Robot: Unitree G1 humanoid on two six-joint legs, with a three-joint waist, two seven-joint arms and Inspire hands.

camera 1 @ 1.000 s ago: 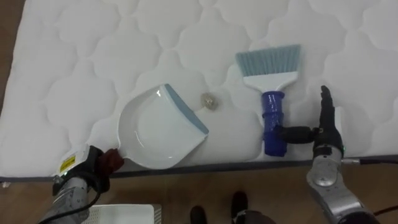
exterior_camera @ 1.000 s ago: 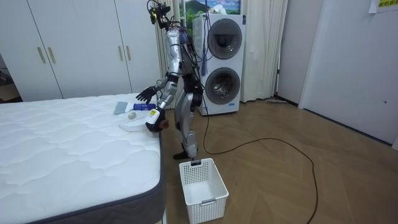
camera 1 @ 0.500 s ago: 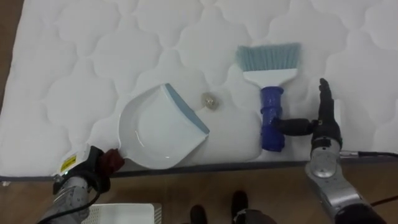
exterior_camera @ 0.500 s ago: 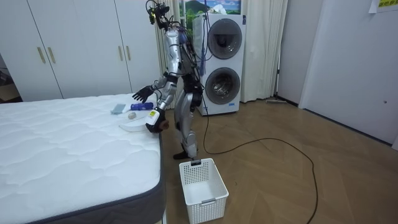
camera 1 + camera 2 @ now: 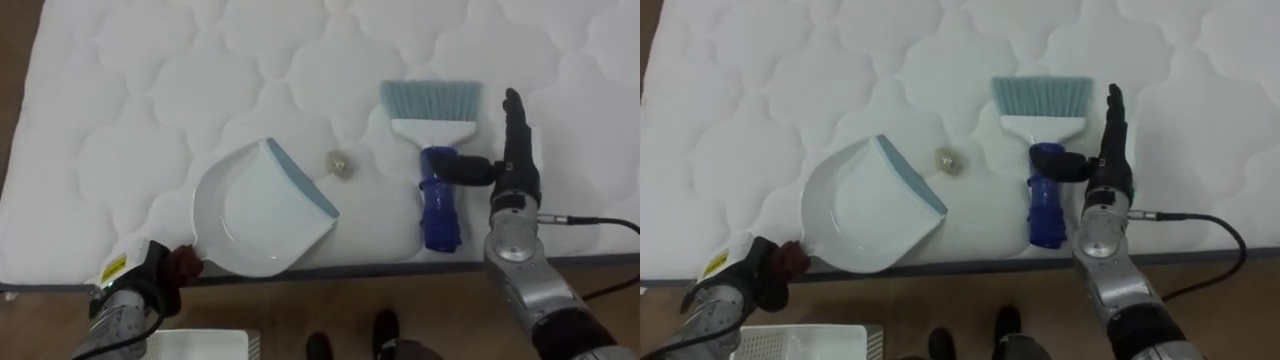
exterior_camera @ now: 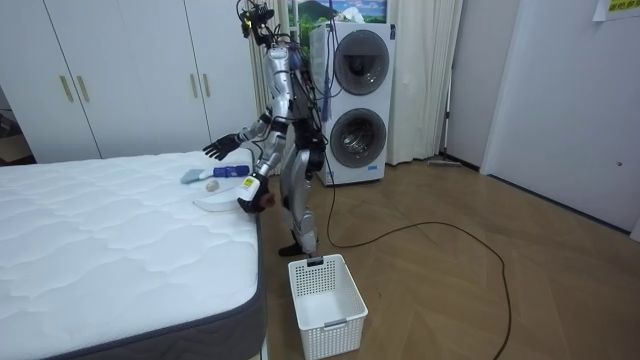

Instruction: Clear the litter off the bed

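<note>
We log: quilted white bed [image 5: 120,90]; at its near edge a smooth white dustpan [image 5: 250,215], blue-grey lip, handle gripped by left robot hand [image 5: 140,285]; crumpled wad [image 5: 338,164] beside the lip; blue-handled brush [image 5: 438,180], pale bristles; right robot hand [image 5: 515,165] straight-fingered, thumb above its handle

- mattress [image 5: 150,80], all round the dustpan [image 5: 250,215]: I read white, quilted in a scalloped pattern.
- dustpan: white, with a pale blue lip.
- scrap [image 5: 338,164], just right of the dustpan: beige-grey.
- brush [image 5: 438,190], further right of the dustpan: I see a blue handle, white shoulder and pale blue-grey bristles.
- floor [image 5: 300,300], below the dustpan: brown wood.
- basket [image 6: 335,308]: white lattice.
</note>
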